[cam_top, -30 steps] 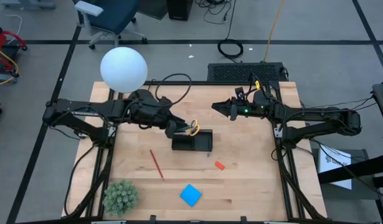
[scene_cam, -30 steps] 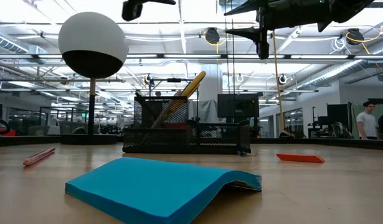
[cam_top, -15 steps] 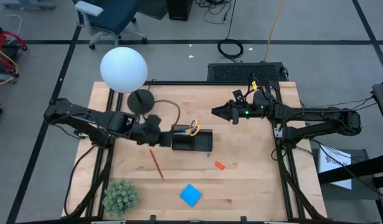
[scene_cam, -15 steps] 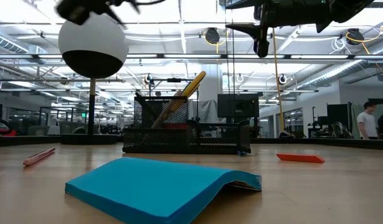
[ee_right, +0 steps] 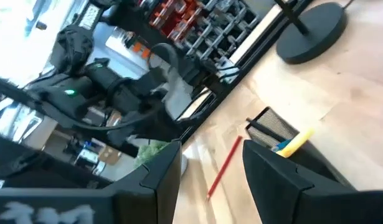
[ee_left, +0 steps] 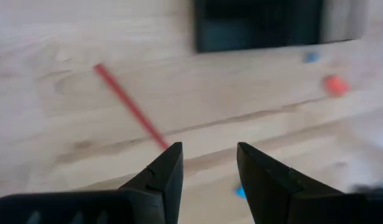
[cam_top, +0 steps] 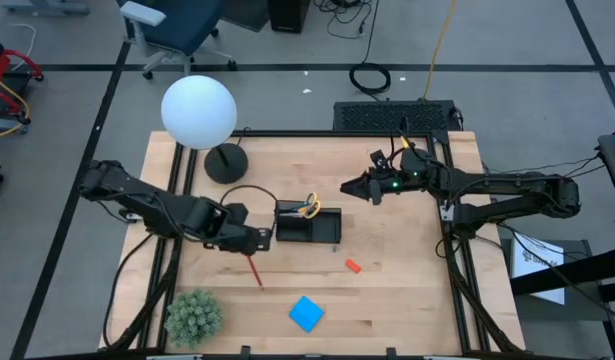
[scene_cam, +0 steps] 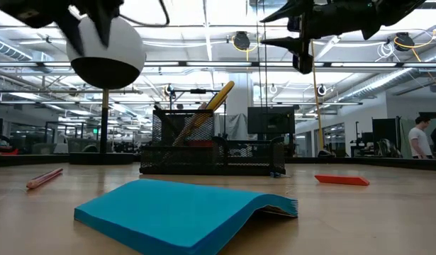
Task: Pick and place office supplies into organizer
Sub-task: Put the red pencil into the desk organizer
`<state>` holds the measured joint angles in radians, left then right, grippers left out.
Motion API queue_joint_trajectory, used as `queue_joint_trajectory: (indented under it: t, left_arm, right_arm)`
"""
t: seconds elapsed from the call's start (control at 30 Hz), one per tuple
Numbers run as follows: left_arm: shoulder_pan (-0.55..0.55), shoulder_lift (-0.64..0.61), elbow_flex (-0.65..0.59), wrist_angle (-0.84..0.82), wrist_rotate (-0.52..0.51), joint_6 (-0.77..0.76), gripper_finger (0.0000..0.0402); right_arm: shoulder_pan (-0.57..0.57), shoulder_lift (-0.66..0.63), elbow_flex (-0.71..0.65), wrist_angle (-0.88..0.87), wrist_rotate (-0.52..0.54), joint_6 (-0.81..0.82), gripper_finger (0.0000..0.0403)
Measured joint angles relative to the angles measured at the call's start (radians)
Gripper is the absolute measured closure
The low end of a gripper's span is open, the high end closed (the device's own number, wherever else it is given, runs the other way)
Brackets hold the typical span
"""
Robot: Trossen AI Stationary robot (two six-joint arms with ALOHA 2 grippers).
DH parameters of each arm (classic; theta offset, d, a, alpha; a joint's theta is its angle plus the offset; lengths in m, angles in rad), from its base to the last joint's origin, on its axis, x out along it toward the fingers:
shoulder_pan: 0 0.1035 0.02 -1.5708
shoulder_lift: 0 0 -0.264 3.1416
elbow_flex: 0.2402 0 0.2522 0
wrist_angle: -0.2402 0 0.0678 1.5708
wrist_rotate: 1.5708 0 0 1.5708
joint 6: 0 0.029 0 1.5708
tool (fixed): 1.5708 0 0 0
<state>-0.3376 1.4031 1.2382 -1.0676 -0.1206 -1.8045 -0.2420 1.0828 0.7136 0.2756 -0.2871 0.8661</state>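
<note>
Left claw [cam_top: 260, 237] released, fingers apart, hovering over the desk [cam_top: 387, 300] just above the upper end of the red pencil [cam_top: 253, 266]. Just right of that claw, the black organizer [cam_top: 309, 228], yellow-handled scissors [cam_top: 309, 207] standing in its tall compartment. Below and right of that claw, blue note pad [cam_top: 306, 313]; farther right, orange eraser [cam_top: 352, 265]. Right claw [cam_top: 347, 187] raised, fingers parted, empty, above and right of the organizer.

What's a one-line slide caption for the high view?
Left gripper open above the red pencil, right gripper hovering beyond the black organizer that holds the yellow-handled scissors.
</note>
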Motion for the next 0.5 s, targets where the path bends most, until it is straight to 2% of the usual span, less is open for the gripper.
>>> queue_joint_trajectory:
  t: [0.27, 0.5]
  left_arm:
    - [-0.005, 0.108, 0.0, -0.052, 0.019, -0.084, 0.0259]
    - [-0.005, 0.214, 0.0, -0.09, 0.03, -0.195, 0.0259]
  right_arm:
    - [0.0, 0.0, 0.0, 0.002, -0.001, -0.107, 0.0243]
    - [0.0, 0.0, 0.0, 0.003, -0.006, -0.127, 0.0243]
